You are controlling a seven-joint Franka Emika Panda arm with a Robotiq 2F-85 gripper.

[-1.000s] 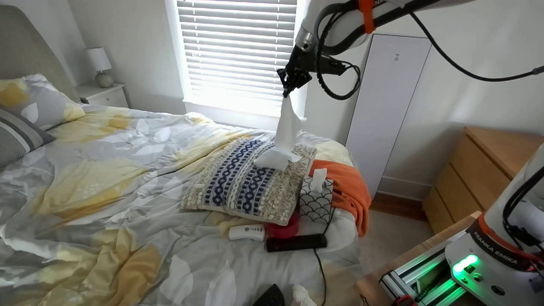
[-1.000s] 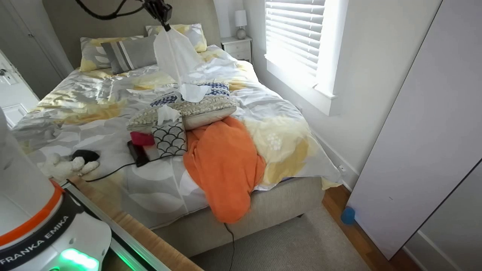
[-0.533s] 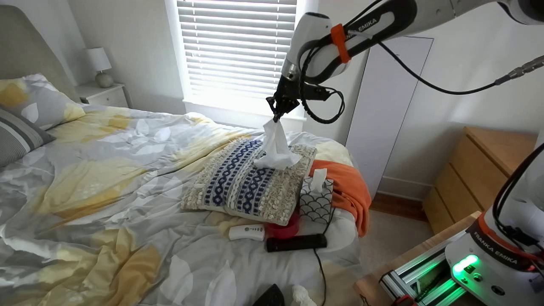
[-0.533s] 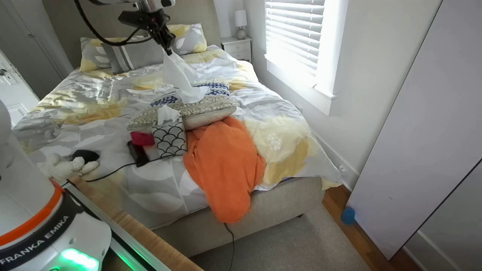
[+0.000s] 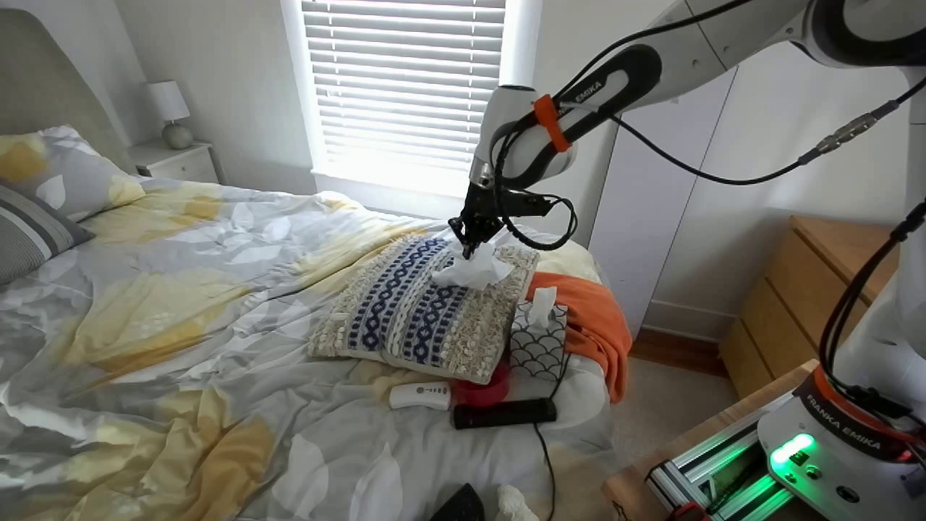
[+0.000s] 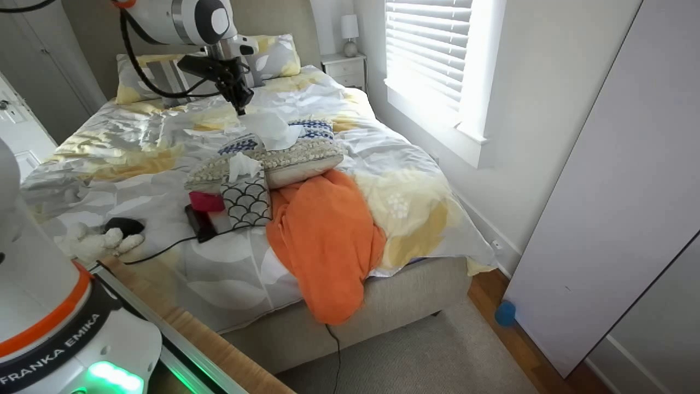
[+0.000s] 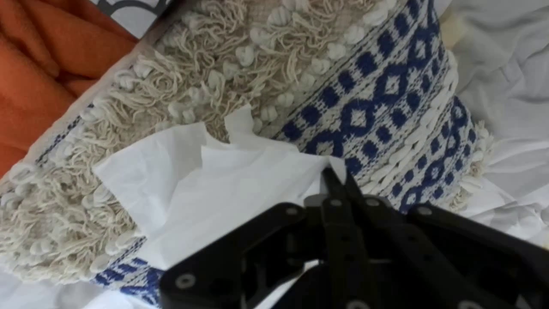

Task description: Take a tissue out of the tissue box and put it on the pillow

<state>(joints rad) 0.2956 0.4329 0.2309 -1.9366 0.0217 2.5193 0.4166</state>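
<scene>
At lower right in the wrist view, the hand (image 7: 339,174) pinches the tissue (image 7: 240,184) by its edge, the loose end resting on the blue-banded throw pillow (image 7: 291,94).

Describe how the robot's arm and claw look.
The arm is white with black sections, an orange strap and black cables outside. Its white base reads FRANKA EMIKA on a black band, above a green light. The claw is black, with slim fingers and round screw heads.
</scene>
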